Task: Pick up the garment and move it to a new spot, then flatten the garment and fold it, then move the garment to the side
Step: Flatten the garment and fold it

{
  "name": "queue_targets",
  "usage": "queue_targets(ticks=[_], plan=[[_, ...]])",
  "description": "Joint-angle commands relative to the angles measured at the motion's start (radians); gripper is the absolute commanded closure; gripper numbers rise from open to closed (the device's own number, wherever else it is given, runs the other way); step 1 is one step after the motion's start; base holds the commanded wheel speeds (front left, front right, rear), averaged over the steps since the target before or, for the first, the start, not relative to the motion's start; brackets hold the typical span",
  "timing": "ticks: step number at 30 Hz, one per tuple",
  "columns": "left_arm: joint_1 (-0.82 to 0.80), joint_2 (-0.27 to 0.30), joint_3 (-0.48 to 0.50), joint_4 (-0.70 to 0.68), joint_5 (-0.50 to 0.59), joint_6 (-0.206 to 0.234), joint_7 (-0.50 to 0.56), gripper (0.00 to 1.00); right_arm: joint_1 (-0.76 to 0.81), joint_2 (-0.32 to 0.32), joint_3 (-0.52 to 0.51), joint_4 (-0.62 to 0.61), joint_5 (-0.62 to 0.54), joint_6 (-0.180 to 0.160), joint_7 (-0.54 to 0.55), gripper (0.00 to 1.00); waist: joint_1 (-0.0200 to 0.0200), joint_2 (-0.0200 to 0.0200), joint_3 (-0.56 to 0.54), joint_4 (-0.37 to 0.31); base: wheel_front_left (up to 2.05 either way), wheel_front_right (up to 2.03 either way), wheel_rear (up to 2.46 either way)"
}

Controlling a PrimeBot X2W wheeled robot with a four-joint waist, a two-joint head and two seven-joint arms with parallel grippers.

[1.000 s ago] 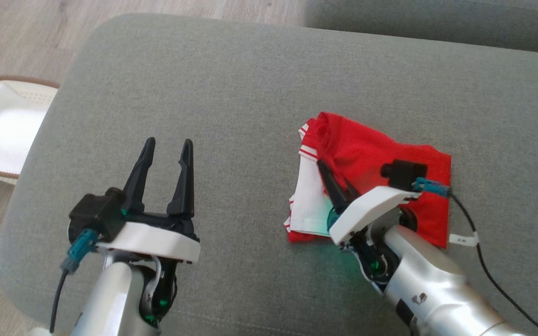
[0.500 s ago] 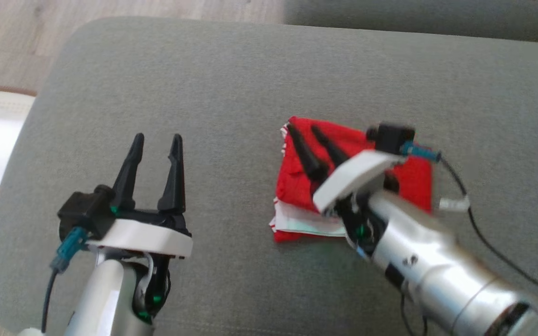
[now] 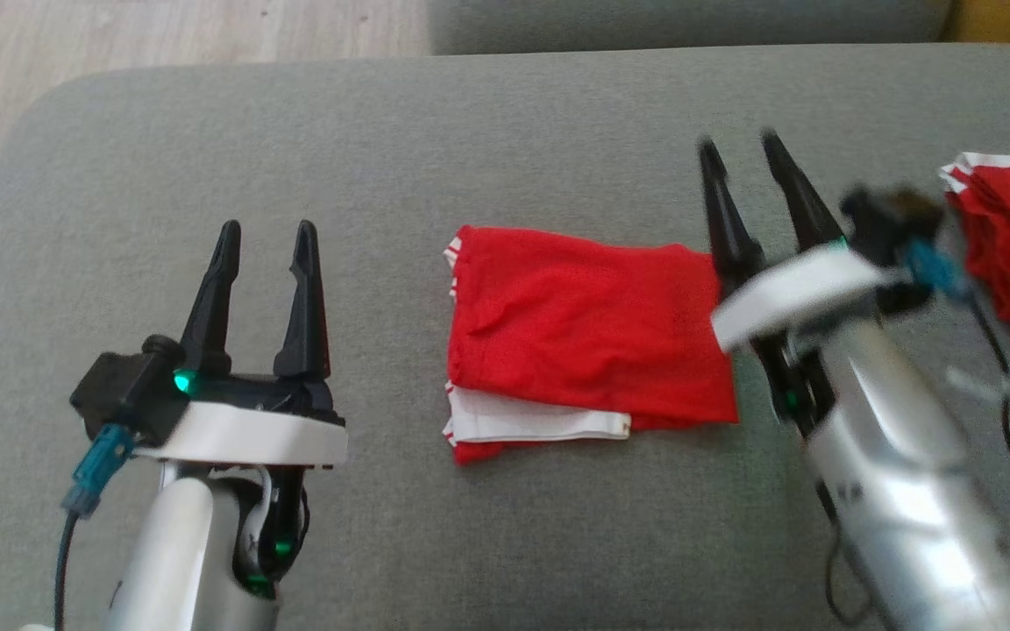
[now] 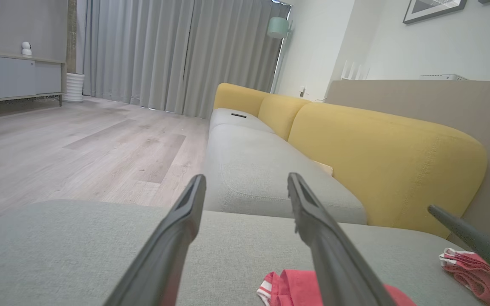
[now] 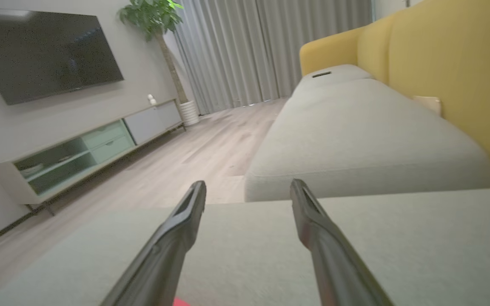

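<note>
Status: looks folded already, so guessing the step in hand = last one, right tool backing off after letting go of the fold. Seeing red garment [image 3: 588,337] lying flat mid grey cushion [image 3: 470,114], white striped trim poking out at its 7 o'clock, nothing pinching it. Got left tool [image 3: 266,230] hovering well apart at its 9 o'clock, fingers spread, empty. Got right tool [image 3: 738,145] just beside the 3 o'clock edge, fingers spread too, holding nothing, pretty blurry tho.

If it needs shifting off to the side later, imo: come in low w/ right tool at that 3 o'clock edge and pinch thru all layers, not just the top one, else prob peels open mid-move. Maybe bring left tool over to the 9 o'clock edge too, to keep everything moving as one slab. Lift just enough to clear the cushion, go slow, set down flat near the other red pile [image 3: 1009,228] out at 3 o'clock, assuming that as the "side" spot. Avoid dropping on top of it crooked.

Hard to make out: can't count layers in the fold, can't tell fingertip contact w/ cushion vs floating above for right tool. Other pile cut off by frame edge in head view. Left wrist view catching just a corner of the garment [image 4: 287,291] at 6 o'clock, partly behind own finger. Right wrist view: tiny red sliver at 6 o'clock, prob same garment, not sure.
</note>
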Motion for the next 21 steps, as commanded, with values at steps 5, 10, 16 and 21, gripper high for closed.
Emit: queue_targets(ticks=[5, 10, 16, 21], plan=[[-0.036, 0.006, 0.027, -0.045, 0.0, 0.009, -0.005, 0.0, 0.17, 0.02, -0.117, -0.187, -0.193, 0.007, -0.011, 0.0, 0.0, 0.0, -0.008, -0.031, 0.0, 0.0, 0.0], [-0.019, 0.006, 0.024, -0.045, 0.009, 0.007, -0.005, 0.0, 0.295, 0.028, -0.197, -0.321, -0.263, 0.007, -0.01, 0.0, 0.0, 0.0, -0.008, -0.047, 0.0, 0.0, 0.0], [0.002, 0.006, 0.007, -0.031, -0.015, -0.011, -0.005, 0.0, 0.389, 0.029, -0.226, -0.411, -0.181, 0.007, -0.003, 0.0, 0.0, 0.0, -0.009, -0.051, 0.0, 0.0, 0.0], [0.006, 0.006, 0.002, -0.016, -0.01, -0.014, -0.005, 0.0, 0.414, 0.029, -0.235, -0.446, -0.152, 0.007, -0.004, 0.0, 0.0, 0.0, -0.008, -0.057, 0.0, 0.0, 0.0]])
